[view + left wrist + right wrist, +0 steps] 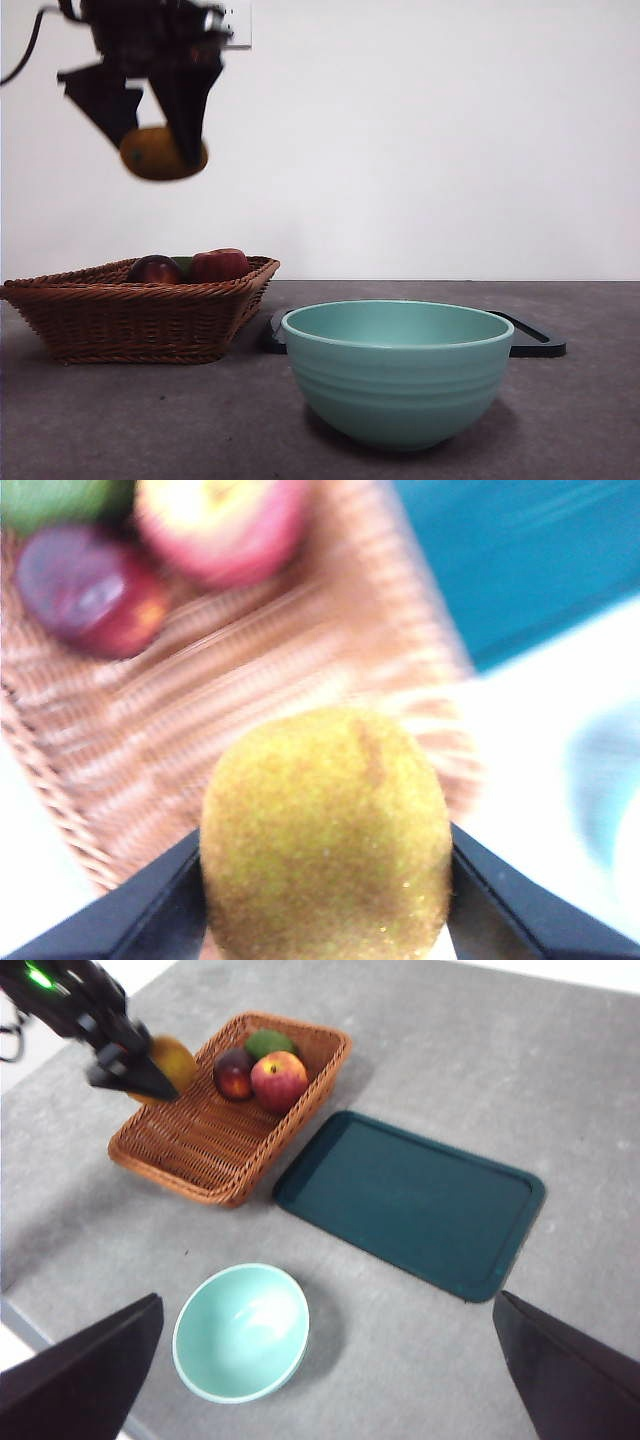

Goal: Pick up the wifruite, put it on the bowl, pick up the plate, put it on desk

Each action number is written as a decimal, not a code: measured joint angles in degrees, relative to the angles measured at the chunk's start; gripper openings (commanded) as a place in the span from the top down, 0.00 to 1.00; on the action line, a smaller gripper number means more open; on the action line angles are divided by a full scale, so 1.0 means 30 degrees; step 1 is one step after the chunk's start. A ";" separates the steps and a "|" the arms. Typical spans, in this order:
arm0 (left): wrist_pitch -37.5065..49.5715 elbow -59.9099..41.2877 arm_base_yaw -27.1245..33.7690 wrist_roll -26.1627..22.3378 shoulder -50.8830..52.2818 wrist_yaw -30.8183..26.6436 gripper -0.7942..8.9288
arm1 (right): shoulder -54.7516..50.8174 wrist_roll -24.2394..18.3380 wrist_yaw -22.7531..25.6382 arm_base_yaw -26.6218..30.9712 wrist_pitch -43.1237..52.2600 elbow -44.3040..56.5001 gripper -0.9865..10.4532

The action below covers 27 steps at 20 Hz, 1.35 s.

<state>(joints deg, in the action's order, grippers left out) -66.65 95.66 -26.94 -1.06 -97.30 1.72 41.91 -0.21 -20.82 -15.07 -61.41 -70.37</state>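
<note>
The wifruite (160, 155) (325, 830) (178, 1058), round and dull orange-yellow, hangs in the air above the near end of the wicker basket (130, 315). My left gripper (158, 145) (325, 842) (140, 1075) is shut on it, one black jaw on each side. The teal-green bowl (398, 385) (240, 1332) stands upright and empty on the dark grey desk (150, 420), in front of the dark teal plate (535, 342) (410, 1200), which lies flat. My right gripper (328, 1302) hovers high over the bowl and plate, open and holding nothing.
The basket (200, 1150) (250, 680) holds a red apple (220, 264) (279, 1077), a dark maroon fruit (153, 270) (233, 1073) and a green fruit (268, 1042) at its far end. It sits beside the plate's short edge. The table edge runs close to the bowl.
</note>
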 measured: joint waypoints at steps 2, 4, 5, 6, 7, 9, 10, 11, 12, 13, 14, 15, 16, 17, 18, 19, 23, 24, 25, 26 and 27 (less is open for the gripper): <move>-0.0226 0.0022 -0.1188 0.0495 0.0590 0.0007 0.68 | -0.0510 0.0073 0.0000 0.0000 -0.0357 0.0000 0.40; -0.0415 0.0022 -0.2433 0.0852 0.0743 0.0022 0.68 | -0.1151 0.0233 0.0000 0.0000 -0.0517 0.0000 0.40; -0.0466 0.0022 -0.3169 0.1107 0.0743 0.0036 0.68 | -0.1486 0.0357 0.0000 0.0000 -0.0685 0.0000 0.40; -0.0444 0.0022 -0.3825 0.1239 0.0743 0.0044 0.68 | -0.1902 0.0525 0.0000 0.0000 -0.0918 0.0000 0.40; -0.0408 0.0022 -0.4430 0.1348 0.0743 0.0044 0.68 | -0.2215 0.0641 -0.0007 0.0000 -0.1064 0.0000 0.40; -0.0277 0.0022 -0.5646 0.1588 0.0743 0.0044 0.68 | -0.2783 0.0874 -0.0007 0.0000 -0.1399 -0.0022 0.40; -0.0219 0.0022 -0.6251 0.1698 0.0743 0.0044 0.68 | -0.3024 0.1035 -0.0007 0.0000 -0.1479 -0.0029 0.40; -0.0168 0.0022 -0.6695 0.1749 0.0743 0.0044 0.68 | -0.3206 0.1166 -0.0007 0.0000 -0.1596 -0.0029 0.40; -0.0087 0.0022 -0.7140 0.1836 0.0743 0.0044 0.68 | -0.3395 0.1231 -0.0007 0.0000 -0.1829 -0.0029 0.40; -0.0022 0.0022 -0.7460 0.1902 0.0743 0.0044 0.68 | -0.3541 0.1239 -0.0007 0.0000 -0.1982 -0.0029 0.40; 0.0058 0.0022 -0.7861 0.2055 0.0699 0.0029 0.68 | -0.3687 0.1253 -0.0015 0.0000 -0.2091 -0.0029 0.40; 0.0066 0.0022 -0.8218 0.2171 0.0605 0.0036 0.68 | -0.3781 0.1268 -0.0022 0.0000 -0.2208 -0.0036 0.40; 0.0066 0.0029 -0.8670 0.2288 0.0364 0.0036 0.68 | -0.3847 0.1319 -0.0022 0.0000 -0.2317 -0.0036 0.40; 0.0073 0.0029 -0.9049 0.2375 0.0080 0.0036 0.68 | -0.3891 0.1362 -0.0022 0.0000 -0.2317 -0.0036 0.40; 0.0095 0.0029 -0.9435 0.2477 -0.0357 0.0036 0.68 | -0.3934 0.1384 -0.0022 0.0000 -0.2317 -0.0036 0.40; 0.0182 0.0029 -0.9734 0.2550 -0.0758 0.0000 0.68 | -0.3956 0.1464 -0.0029 0.0000 -0.2331 -0.0036 0.40; 0.0656 0.0029 -1.0666 0.2623 -0.2419 -0.0204 0.68 | -0.3963 0.1661 -0.0481 0.0000 -0.2535 -0.0036 0.40; 0.0641 0.0029 -1.0775 0.2637 -0.2834 -0.0452 0.68 | -0.3963 0.1668 -0.0597 0.0000 -0.2528 -0.0036 0.40; 0.0612 0.0029 -1.0848 0.2674 -0.3337 -0.0838 0.68 | -0.3963 0.1668 -0.0648 0.0000 -0.2550 -0.0036 0.40; 0.0612 0.0029 -1.0870 0.2681 -0.3789 -0.1188 0.68 | -0.3963 0.1668 -0.0641 0.0000 -0.2594 -0.0036 0.40; 0.0634 0.0029 -1.0870 0.2681 -0.4277 -0.1333 0.68 | -0.3963 0.1668 -0.0648 0.0000 -0.2718 -0.0036 0.40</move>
<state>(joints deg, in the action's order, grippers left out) -64.75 95.74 -59.55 6.98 -110.13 -2.28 30.02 4.80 -22.76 -15.07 -69.56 -70.48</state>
